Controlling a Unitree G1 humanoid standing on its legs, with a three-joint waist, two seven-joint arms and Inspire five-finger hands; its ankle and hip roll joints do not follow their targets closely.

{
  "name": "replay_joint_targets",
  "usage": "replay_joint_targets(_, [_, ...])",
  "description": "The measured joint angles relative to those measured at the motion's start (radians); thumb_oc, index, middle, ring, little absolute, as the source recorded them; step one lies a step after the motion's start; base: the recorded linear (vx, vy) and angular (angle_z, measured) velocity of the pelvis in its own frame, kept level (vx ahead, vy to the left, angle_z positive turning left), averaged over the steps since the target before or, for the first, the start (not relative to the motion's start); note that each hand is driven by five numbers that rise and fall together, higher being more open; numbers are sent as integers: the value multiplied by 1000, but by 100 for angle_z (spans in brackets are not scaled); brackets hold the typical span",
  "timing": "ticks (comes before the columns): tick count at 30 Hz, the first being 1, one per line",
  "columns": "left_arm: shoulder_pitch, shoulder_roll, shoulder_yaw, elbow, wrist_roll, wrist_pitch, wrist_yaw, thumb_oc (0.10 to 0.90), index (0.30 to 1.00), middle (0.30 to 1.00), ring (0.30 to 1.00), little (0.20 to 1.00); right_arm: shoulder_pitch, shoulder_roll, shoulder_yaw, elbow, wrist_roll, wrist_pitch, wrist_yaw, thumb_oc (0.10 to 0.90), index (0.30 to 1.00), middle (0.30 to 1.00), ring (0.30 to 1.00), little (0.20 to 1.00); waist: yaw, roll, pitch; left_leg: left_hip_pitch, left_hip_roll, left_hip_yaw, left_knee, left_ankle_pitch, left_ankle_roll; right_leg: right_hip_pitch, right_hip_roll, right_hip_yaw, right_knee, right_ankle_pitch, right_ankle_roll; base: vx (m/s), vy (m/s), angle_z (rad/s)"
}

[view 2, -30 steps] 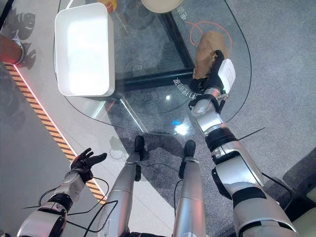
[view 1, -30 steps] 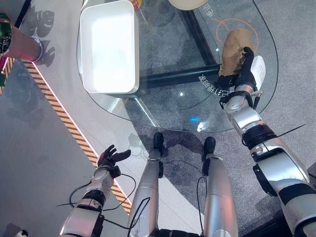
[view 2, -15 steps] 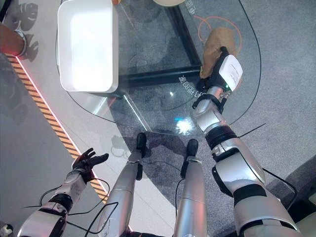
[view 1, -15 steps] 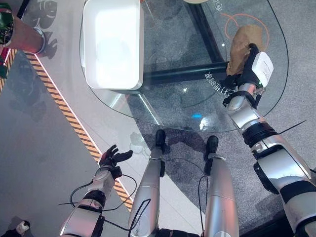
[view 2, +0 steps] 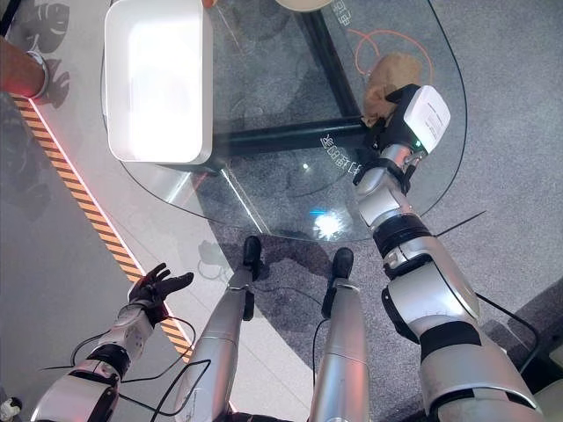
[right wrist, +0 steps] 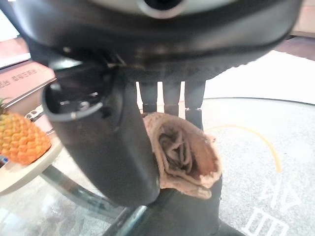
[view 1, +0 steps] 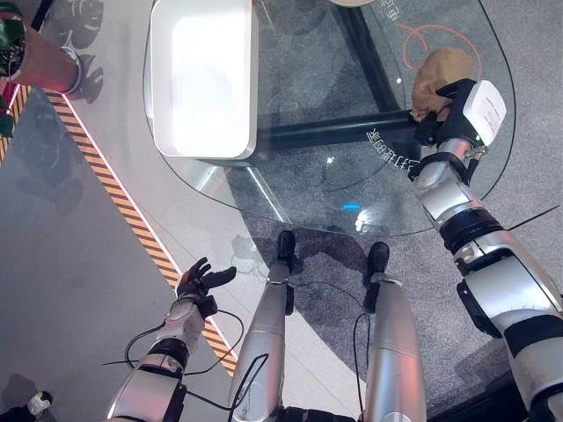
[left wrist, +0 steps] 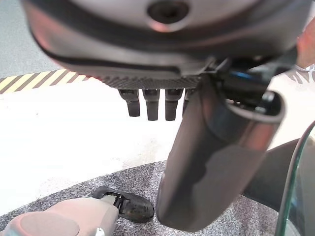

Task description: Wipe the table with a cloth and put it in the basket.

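While bunched, cloth (right wrist: pixel 184 155) between fingers (right wrist: pixel 165 93).

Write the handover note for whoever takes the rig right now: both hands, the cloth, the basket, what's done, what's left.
Right hand: shut on the brown cloth, bunched between thumb and fingers over the right part of the glass table.
Left hand: open, idle, low beside the table, over the floor.
White basket: on the table's left part, nothing in it.
Done: cloth gripped. How much wiping is done cannot be told.
Left: finish wiping if needed, carry the cloth across to the basket, drop it in.
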Motion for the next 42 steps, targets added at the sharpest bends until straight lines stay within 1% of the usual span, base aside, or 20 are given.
replay_joint_targets(19, [-2, 0, 0, -16, 0, 0, 0, 800, 900, 900, 900, 900, 0, 0, 6, -2, -5, -1, 2, 100, 300, 300, 300, 200, -1, 0, 0, -8, 0, -9, -1, 0, 0, 0, -1, -11, -7, 0, 0, 0, 0, 0])
replay_joint_targets(26, [-3, 2, 0, -17, 0, 1, 0, 800, 900, 900, 900, 900, 0, -3, 22, -20, -22, -1, 29, 100, 300, 300, 300, 200, -3, 1, 0, -14, 0, -18, 0, 1, -2, 0, -1, -20, -11, 1, -1, 0, 1, 2])
replay_joint_targets(30, [-2, 2, 0, -18, 0, 1, 0, 800, 900, 900, 900, 900, 2, -3, 29, -41, -62, -1, 66, 100, 300, 300, 300, 200, -5, 1, 0, -14, 0, -18, -1, 1, -2, -1, -1, -20, -12, 1, -1, 0, 0, 0])
replay_joint_targets(36, [-3, 1, 0, -18, 0, 0, 0, 800, 900, 900, 900, 900, 11, 5, 87, -105, -107, -1, 132, 100, 300, 300, 300, 200, -5, 1, 0, -14, 1, -17, -1, 1, -2, -1, -1, -20, -12, 1, -1, 0, 0, 0])
replay_joint_targets(39, [-3, 1, 0, -19, 0, 0, 1, 800, 900, 900, 900, 900, 15, 32, 115, -129, -135, -1, 160, 100, 300, 300, 300, 200, -4, 1, -1, -14, 1, -17, -2, 1, -2, -1, -1, -20, -12, 1, -1, 0, 0, 0])
replay_joint_targets(42, [-2, 1, 0, -23, 0, 0, 1, 800, 900, 900, 900, 900, 15, 60, 118, -137, -137, -1, 176, 100, 300, 300, 300, 200, -4, 1, -1, -14, 1, -17, -2, 1, -2, -1, -1, -20, -12, 1, -1, 0, 0, 0])
